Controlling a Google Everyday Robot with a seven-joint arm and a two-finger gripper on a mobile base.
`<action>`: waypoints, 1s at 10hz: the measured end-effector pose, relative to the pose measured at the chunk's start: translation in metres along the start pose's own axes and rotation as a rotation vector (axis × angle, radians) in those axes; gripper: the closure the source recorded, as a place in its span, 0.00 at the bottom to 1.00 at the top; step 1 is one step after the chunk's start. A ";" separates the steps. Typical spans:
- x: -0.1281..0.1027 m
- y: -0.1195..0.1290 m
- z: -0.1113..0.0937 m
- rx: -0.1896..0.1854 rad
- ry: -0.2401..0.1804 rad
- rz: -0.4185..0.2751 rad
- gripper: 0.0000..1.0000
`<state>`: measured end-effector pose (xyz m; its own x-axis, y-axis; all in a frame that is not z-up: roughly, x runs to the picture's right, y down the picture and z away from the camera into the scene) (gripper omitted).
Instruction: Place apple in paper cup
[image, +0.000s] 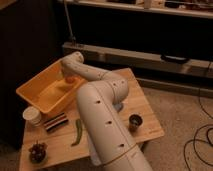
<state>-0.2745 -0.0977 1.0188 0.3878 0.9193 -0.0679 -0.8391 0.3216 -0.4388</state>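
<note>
The apple (70, 79) is a small orange-red fruit lying inside the yellow bin (35, 95), near its far right wall. My arm reaches from the lower middle up over the table and bends down into the bin. The gripper (68, 75) hangs at the arm's end directly over the apple and stands open; whether it touches the fruit I cannot tell. The paper cup (32, 116), short and white, stands upright on the table's left edge just in front of the bin, well apart from the gripper.
A wooden table (145, 107) carries a striped dark packet (55, 122), a green pepper (77, 131), a dark bunch of grapes (37, 150) and a small dark bowl (135, 121). Dark shelving stands behind. Cables lie on the floor at right.
</note>
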 end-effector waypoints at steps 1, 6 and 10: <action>-0.002 0.000 0.001 -0.002 -0.004 -0.004 0.20; -0.003 -0.002 0.008 0.008 0.006 -0.022 0.20; 0.000 -0.011 0.009 -0.004 0.007 0.003 0.20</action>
<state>-0.2688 -0.0996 1.0323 0.3881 0.9185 -0.0758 -0.8389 0.3180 -0.4417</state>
